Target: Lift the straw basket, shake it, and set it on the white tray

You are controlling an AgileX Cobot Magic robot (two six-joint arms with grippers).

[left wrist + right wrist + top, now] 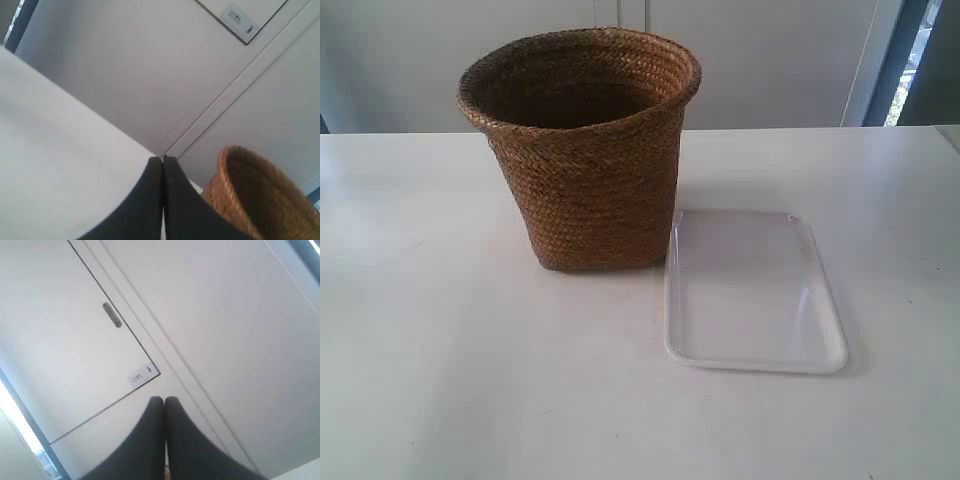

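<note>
The straw basket (582, 150) stands upright on the white table, brown and braided, with a wide flared rim. Right beside its base lies the white tray (752, 291), flat and bare; the two look nearly touching. No arm shows in the exterior view. In the left wrist view my left gripper (163, 159) is shut with its black fingers pressed together, and the basket's rim (250, 192) shows just beside them. My right gripper (164, 399) is also shut on nothing and points at the wall; neither basket nor tray shows there.
The white table (440, 330) stretches around both objects. Behind it is a pale wall with panel doors (75, 340) and a window strip (910, 60) at the exterior view's far right.
</note>
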